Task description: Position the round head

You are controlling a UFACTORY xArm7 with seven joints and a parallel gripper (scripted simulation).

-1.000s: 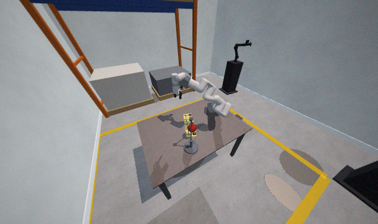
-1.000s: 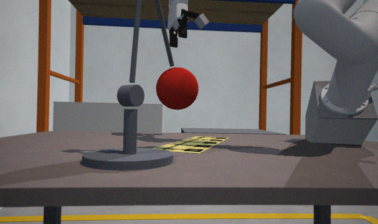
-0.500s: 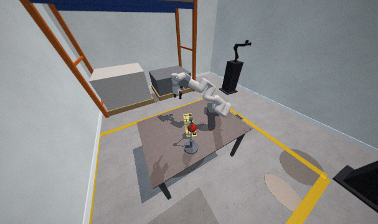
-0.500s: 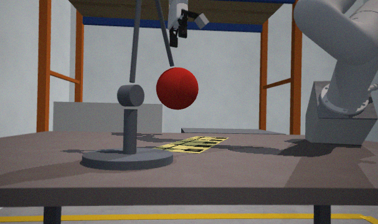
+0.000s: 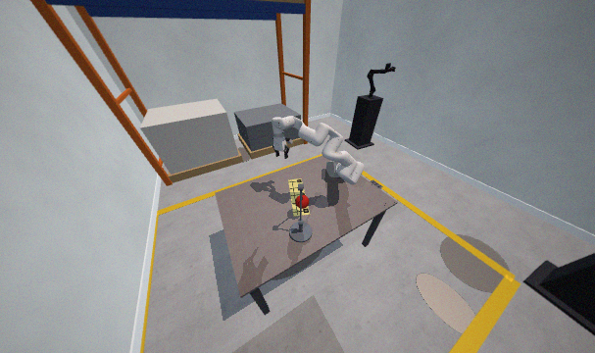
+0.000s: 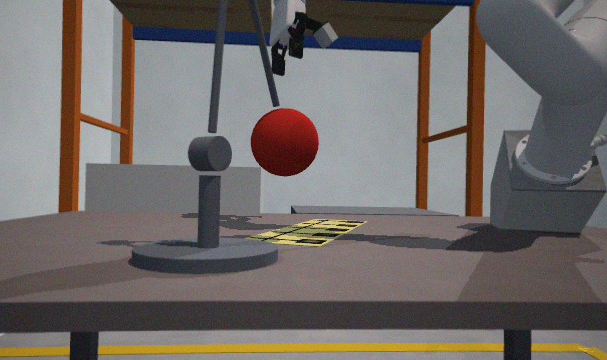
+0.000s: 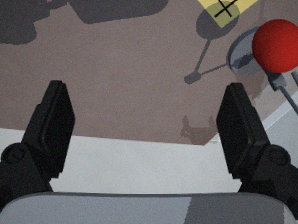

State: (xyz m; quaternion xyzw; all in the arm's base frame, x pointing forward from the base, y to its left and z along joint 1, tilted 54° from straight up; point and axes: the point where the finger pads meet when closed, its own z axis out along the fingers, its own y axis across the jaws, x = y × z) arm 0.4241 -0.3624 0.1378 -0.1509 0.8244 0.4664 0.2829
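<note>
The lamp stands on its round grey foot [image 5: 300,233] [image 6: 204,254] on the brown bench. Its round red head [image 5: 302,200] [image 6: 284,142] [image 7: 278,44] hangs free above the bench on thin grey arms, over the near end of the yellow strip [image 5: 296,195] [image 6: 310,232] with black numbered lines. My gripper [image 5: 281,153] [image 6: 287,52] [image 7: 146,100] is open and empty. It hangs high above the far edge of the bench, well apart from the lamp.
The robot's white arm and grey base [image 6: 547,190] stand at the bench's far right corner. Behind the bench are two big boxes [image 5: 191,134] and an orange rack frame [image 5: 106,93]. A black pedestal [image 5: 366,120] stands by the wall.
</note>
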